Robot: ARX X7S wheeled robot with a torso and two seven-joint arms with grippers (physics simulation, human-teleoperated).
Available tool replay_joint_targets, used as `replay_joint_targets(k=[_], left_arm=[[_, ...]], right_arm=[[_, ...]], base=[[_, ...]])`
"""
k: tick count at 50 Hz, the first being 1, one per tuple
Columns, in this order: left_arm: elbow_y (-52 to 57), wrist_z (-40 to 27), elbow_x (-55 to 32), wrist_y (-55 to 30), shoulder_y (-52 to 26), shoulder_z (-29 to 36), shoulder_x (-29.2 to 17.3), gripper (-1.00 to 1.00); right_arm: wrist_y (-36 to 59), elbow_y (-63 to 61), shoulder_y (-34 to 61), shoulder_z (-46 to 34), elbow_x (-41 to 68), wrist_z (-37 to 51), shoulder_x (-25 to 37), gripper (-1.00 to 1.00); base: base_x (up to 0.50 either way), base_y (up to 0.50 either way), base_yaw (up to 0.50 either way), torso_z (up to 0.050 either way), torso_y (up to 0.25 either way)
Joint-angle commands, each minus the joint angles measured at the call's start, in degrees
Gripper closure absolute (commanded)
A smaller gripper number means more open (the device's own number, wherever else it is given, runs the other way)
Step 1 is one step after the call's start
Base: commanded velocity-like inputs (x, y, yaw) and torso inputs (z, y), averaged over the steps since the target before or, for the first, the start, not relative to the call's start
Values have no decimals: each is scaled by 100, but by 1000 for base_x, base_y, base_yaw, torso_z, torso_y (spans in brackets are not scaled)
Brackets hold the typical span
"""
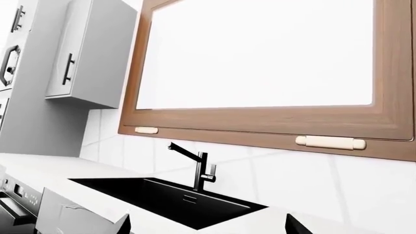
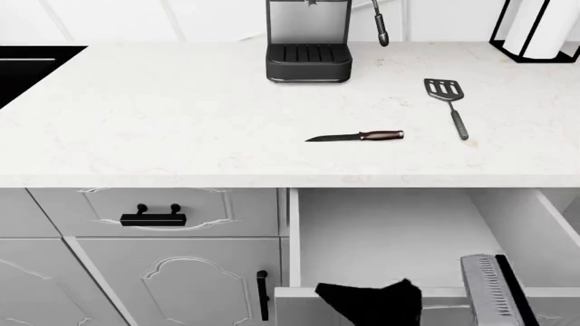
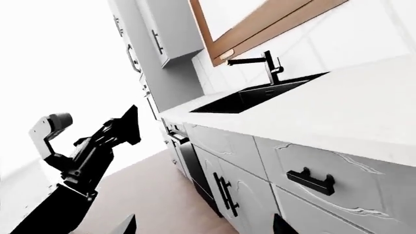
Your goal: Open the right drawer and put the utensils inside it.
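The right drawer (image 2: 390, 238) stands pulled well out below the front edge of the desk (image 2: 181, 122), its pale grey inside bare, so the opening part of the task looks done and the loading not yet begun. Both utensils lie flat on the desk above and behind it: the knife (image 2: 355, 136) near the middle with its dark blade toward the sink side and its reddish-brown handle toward the spatula (image 2: 449, 103), which rests a little apart, slotted head away from the robot and thin handle running back toward the front edge. That leaves each handle free to be pinched from above, a short carry from the open drawer. A dark end effector (image 2: 371, 299) shows at the drawer's front lip in the head view, beside a grey ribbed part of an arm; I cannot tell which arm it belongs to, nor whether either end effector is released or clenched, since the wrist views show only dark finger tips at their edges. The desk is pale marbled stone carrying a coffee machine (image 2: 308, 47) at the back, a black sink (image 1: 175, 197) with a black tap (image 1: 198, 168) further along, under a wood-framed window (image 1: 273, 73) and grey wall cabinets (image 1: 91, 53).
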Motion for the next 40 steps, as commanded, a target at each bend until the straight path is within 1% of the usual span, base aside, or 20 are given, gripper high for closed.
replay_joint_targets(k=[1,5,10,17,25,30,34,36,38,40], left_arm=[[-34,4,4,22,-5,26,-8,-100],[-34,4,-26,45,14,-2,-2,-100],[-41,9,-46,70,30,-15,6,-100],[-40,8,-68,83,43,-33,9,-100],[-57,17,-84,102,53,-45,16,-100],[-58,13,-72,87,39,-24,7,-100],[-42,0,-62,64,29,-8,-6,-100],[-36,0,-69,71,39,-16,-3,-100],[-22,-4,-81,74,49,-29,-2,-100],[-15,-5,-93,80,57,-42,-1,-100]], right_arm=[[826,212,4456,-957,2644,3041,348,-100],[942,346,5230,-1159,2977,3379,274,-100],[999,426,5905,-1279,3262,3778,255,-100],[1089,624,6709,-1373,3225,4252,210,-100],[1283,886,7757,-1642,3073,4854,-30,-100],[1483,1152,8224,-1824,2462,5239,-146,-100],[1883,1358,8710,-2160,1718,5521,-230,-100],[2059,1557,9007,-2317,1577,5505,-339,-100],[2142,1844,9324,-2369,1567,5287,-455,-100],[2260,2275,9730,-2451,1489,5237,-600,-100]], base=[[0,0,0,0,0],[0,0,0,0,0],[0,0,0,0,0],[0,0,0,0,0],[0,0,0,0,0],[0,0,0,0,0],[0,0,0,0,0],[0,0,0,0,0],[0,0,0,0,0],[0,0,0,0,0]])
